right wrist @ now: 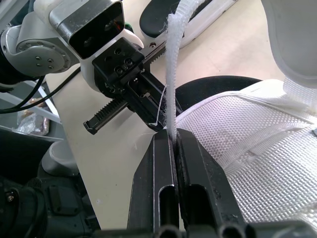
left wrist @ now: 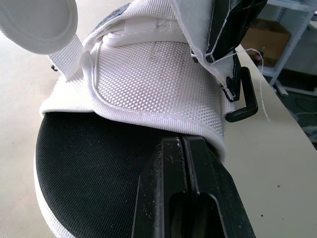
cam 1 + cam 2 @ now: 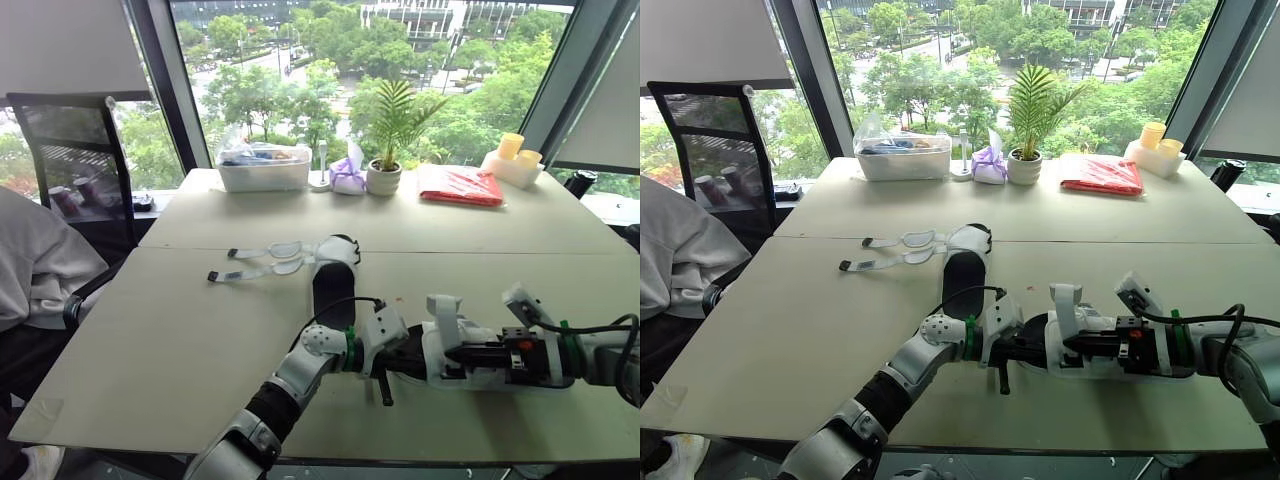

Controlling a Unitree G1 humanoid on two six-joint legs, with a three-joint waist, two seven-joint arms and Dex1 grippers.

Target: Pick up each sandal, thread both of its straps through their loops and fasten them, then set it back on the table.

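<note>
From my head cameras, the white mesh sandal with a black footbed (image 3: 445, 350) sits low over the near part of the pale worktop (image 3: 150, 340), between my two arms. My left jaws meet it from my left and my right jaws from my right. Farther back, near the worktop's middle, lies the second white sandal (image 3: 333, 270), its two loose straps (image 3: 250, 262) spread flat toward my left. A clear plastic tub (image 3: 263, 168), a small potted palm (image 3: 385, 150) and a red packet (image 3: 460, 186) stand along the window edge.

At my left wrist, my left jaws are narrow: their black fingers (image 2: 163, 188) press together with no gap, tips tucked under the hem of the sandal's white upper, above the footbed. I cannot tell whether they pinch that hem. A black plastic loop (image 2: 246, 91) hangs at the upper's side.

At my right wrist, my right jaws are clamped on a white fabric strap (image 1: 172, 74), which stands up between them.
</note>
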